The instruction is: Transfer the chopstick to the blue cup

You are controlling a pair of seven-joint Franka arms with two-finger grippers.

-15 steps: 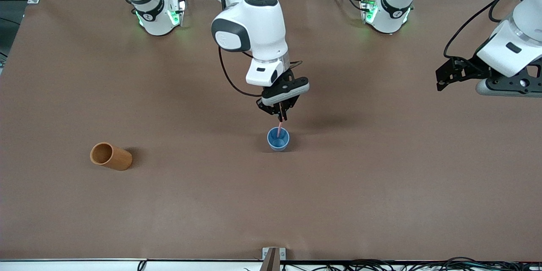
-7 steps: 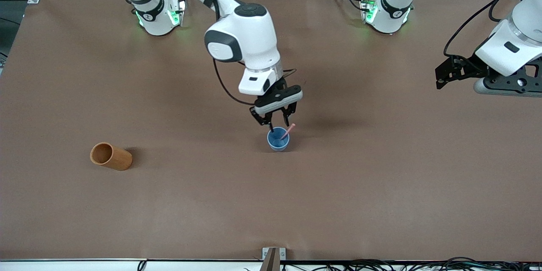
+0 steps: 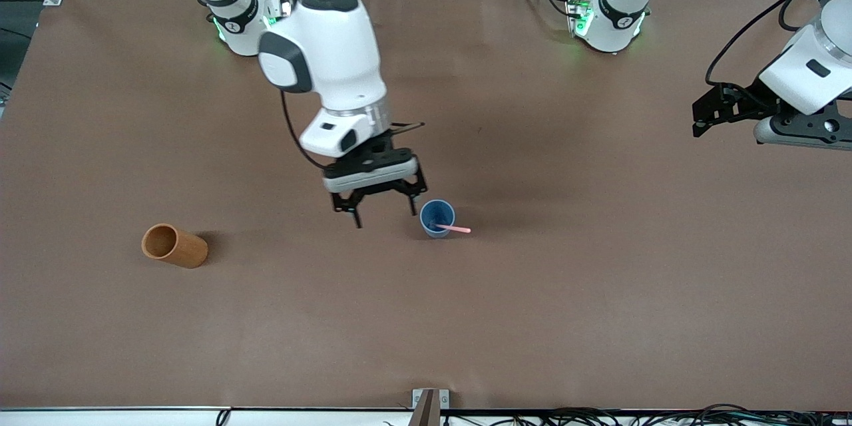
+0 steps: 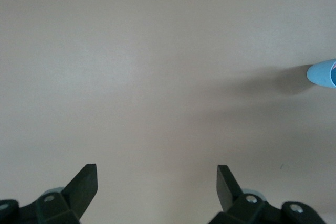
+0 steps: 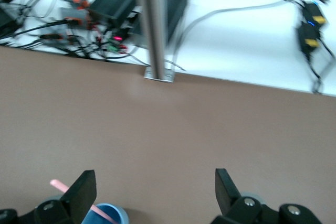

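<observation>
The blue cup (image 3: 437, 217) stands upright mid-table. The pale pink chopstick (image 3: 455, 229) rests in it, leaning over the rim toward the left arm's end of the table. My right gripper (image 3: 385, 208) is open and empty, well above the table beside the cup, toward the right arm's end. In the right wrist view the cup (image 5: 107, 214) and chopstick (image 5: 65, 190) show beside one finger of the open gripper (image 5: 156, 192). My left gripper (image 3: 709, 114) waits in the air over the left arm's end, open and empty; its wrist view (image 4: 156, 184) shows the cup (image 4: 323, 73) far off.
An orange-brown cup (image 3: 174, 245) stands upright toward the right arm's end of the table. A metal post (image 3: 426, 406) stands at the table edge nearest the front camera, with cables along that edge.
My right gripper opened and let go of the chopstick, which tipped over against the cup's rim. The gripper then moved away from over the cup toward the right arm's end.
</observation>
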